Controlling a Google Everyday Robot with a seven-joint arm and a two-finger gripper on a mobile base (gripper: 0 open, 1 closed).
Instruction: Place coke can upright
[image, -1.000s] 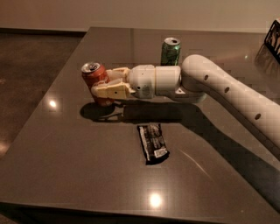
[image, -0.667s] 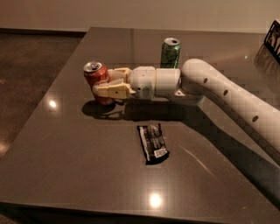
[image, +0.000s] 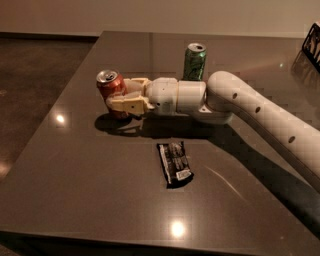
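The coke can (image: 110, 86) is red-orange with a silver top. It stands nearly upright, tilted slightly, on the dark table (image: 100, 190) at the left. My gripper (image: 119, 96) reaches in from the right on a white arm, with its cream fingers (image: 125, 104) opening at the can's lower body. The can's base is hidden behind the fingers, so I cannot tell whether it rests on the table.
A green soda can (image: 194, 61) stands upright behind my wrist. A black snack wrapper (image: 175, 163) lies flat in front of the arm. A dark object (image: 312, 42) sits at the table's far right edge. The table's left edge is close to the coke can.
The gripper and the coke can stay at about the same place; no clear movement.
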